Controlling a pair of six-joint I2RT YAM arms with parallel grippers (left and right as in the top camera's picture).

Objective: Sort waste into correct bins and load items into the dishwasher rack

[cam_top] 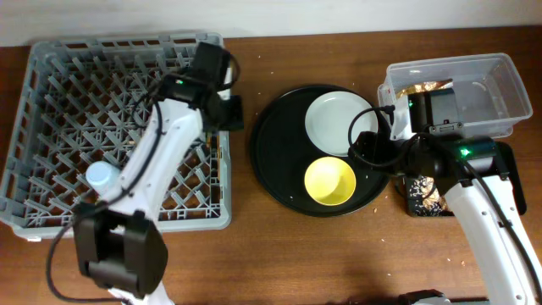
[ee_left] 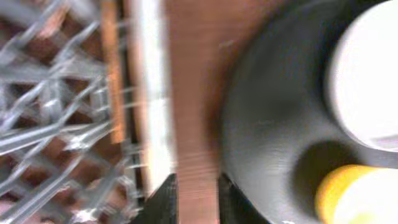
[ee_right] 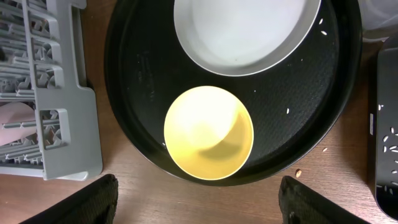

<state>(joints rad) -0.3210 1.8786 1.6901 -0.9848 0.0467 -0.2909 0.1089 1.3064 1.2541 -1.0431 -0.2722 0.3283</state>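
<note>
Right fingers [ee_right: 93, 202] spread, one plate [ee_right: 242, 31], one bowl [ee_right: 208, 132]

No legible text, label, brand, number or sign in any view. Left wrist view motion-blurred, nothing readable. Gold-brown wrapper [cam_top: 428, 85]: any print too small to read.
</note>
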